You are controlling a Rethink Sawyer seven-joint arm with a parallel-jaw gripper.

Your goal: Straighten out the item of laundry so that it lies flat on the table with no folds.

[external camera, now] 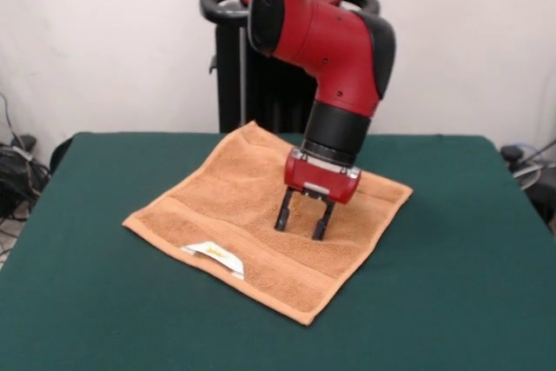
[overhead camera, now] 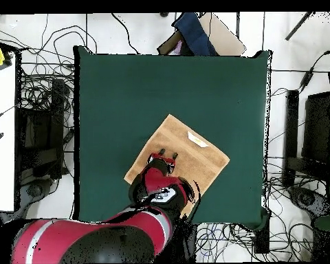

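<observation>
the towel point(external camera: 261, 215) lies spread on the table point(external camera: 452, 284), directly under the gripper point(external camera: 304, 223), whose two fingers stand apart with their tips at or just above the cloth, holding nothing. it looks nearly flat already, with the white label point(external camera: 213, 255) in front of the gripper, near the front edge. to do this step well, i'd press lightly and sweep outward toward a corner, not pinch, so no new ridge forms. from above, the arm point(overhead camera: 119, 237) covers the towel's corner nearest the base, so any fold there can't be judged.
</observation>
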